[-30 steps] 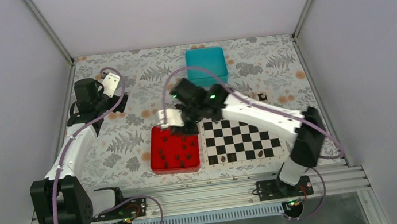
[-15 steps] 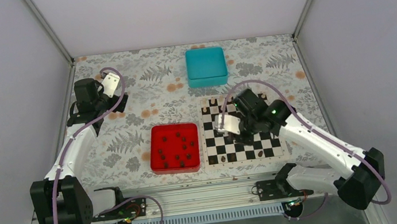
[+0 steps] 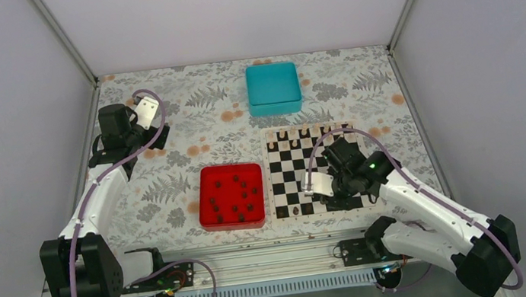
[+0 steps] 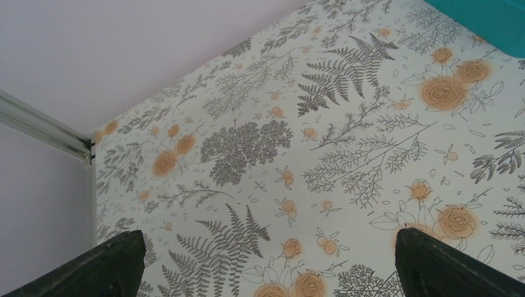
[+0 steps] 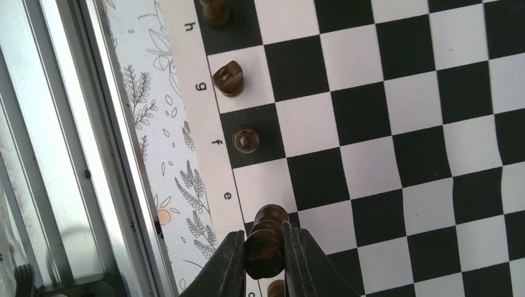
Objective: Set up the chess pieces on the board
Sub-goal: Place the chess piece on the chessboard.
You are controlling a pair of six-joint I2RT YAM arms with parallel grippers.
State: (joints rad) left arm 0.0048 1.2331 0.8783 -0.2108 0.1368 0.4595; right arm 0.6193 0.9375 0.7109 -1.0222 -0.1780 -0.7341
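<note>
Risk: piece toppled or set astride squares | right gripper (image 5: 265, 260) is closed on a dark piece (image 5: 266, 238), held above the board (image 5: 384, 124) near row by letter e (image 5: 227, 195) | neighbouring piece (image 5: 246, 139) could be knocked | clearance possibly slight, hard to judge | left gripper (image 4: 266, 266) is spread wide, idle over cloth (image 4: 347, 142)

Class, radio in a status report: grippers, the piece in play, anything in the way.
Right gripper shut on dark chess piece over the board, edge row. Left gripper open, over cloth. Piece on f stands apart.
</note>
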